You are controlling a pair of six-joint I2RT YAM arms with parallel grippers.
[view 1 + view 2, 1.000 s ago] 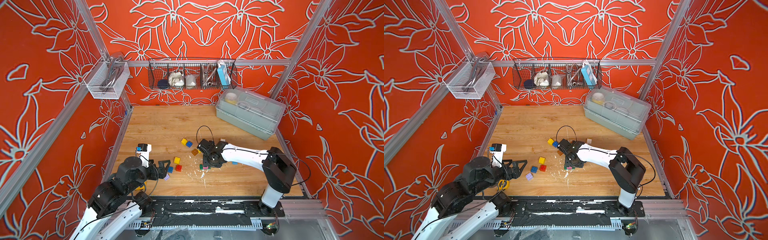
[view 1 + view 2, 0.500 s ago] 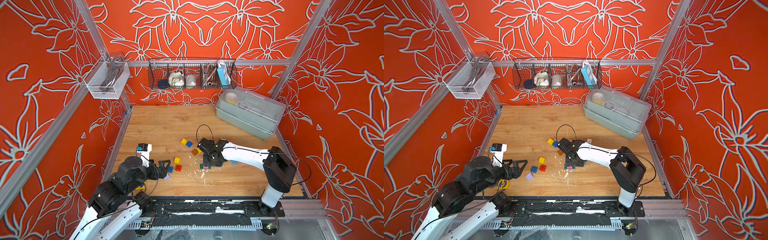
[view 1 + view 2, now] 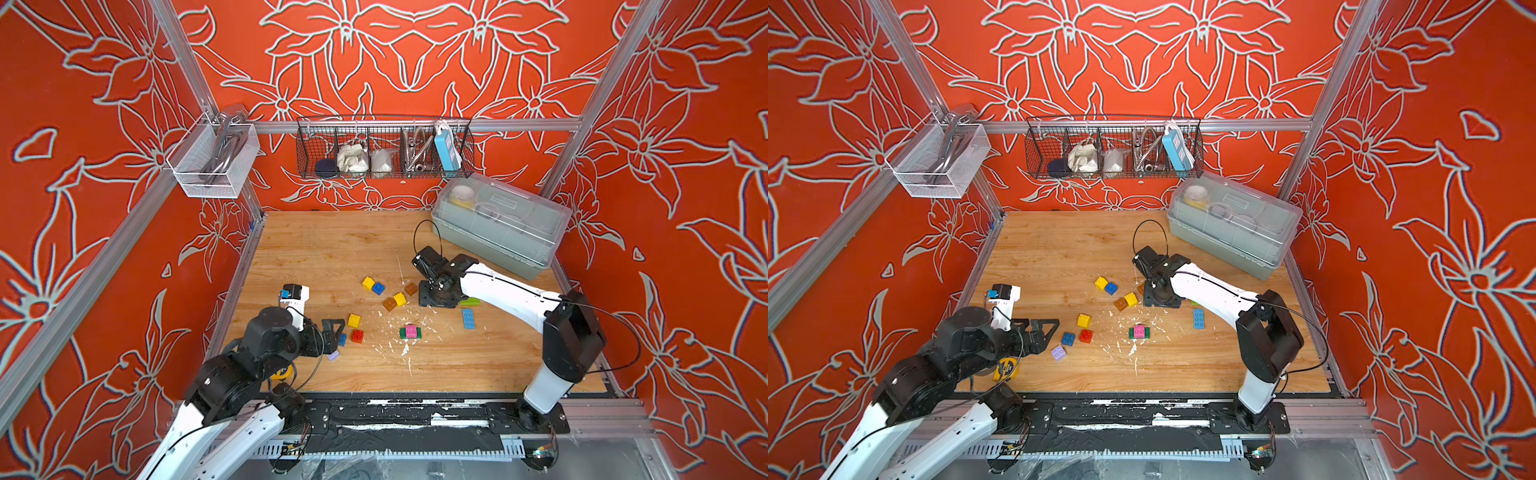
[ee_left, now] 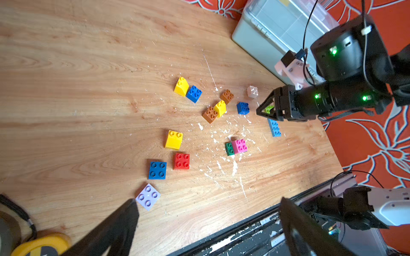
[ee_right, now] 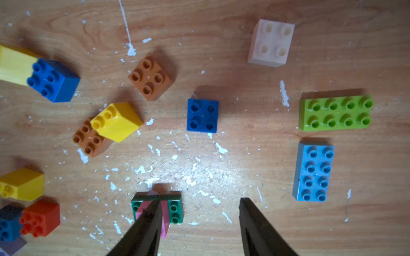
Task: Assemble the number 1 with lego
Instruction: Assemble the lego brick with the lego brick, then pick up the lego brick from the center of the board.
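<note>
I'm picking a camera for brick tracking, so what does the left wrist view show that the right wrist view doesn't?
Only the left wrist view shows the grey storage box and the right arm. Only the right wrist view shows the lime brick whole. Both show the pink brick on its dark green plate, the light blue plate and the white brick.

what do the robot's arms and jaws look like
The left arm and right arm both have white tube links and bulky black joints. The jaws are black, pointed, open-framed triangles. Thin black cables loop off the wrists, and small green lights glow on the right arm's joints.
</note>
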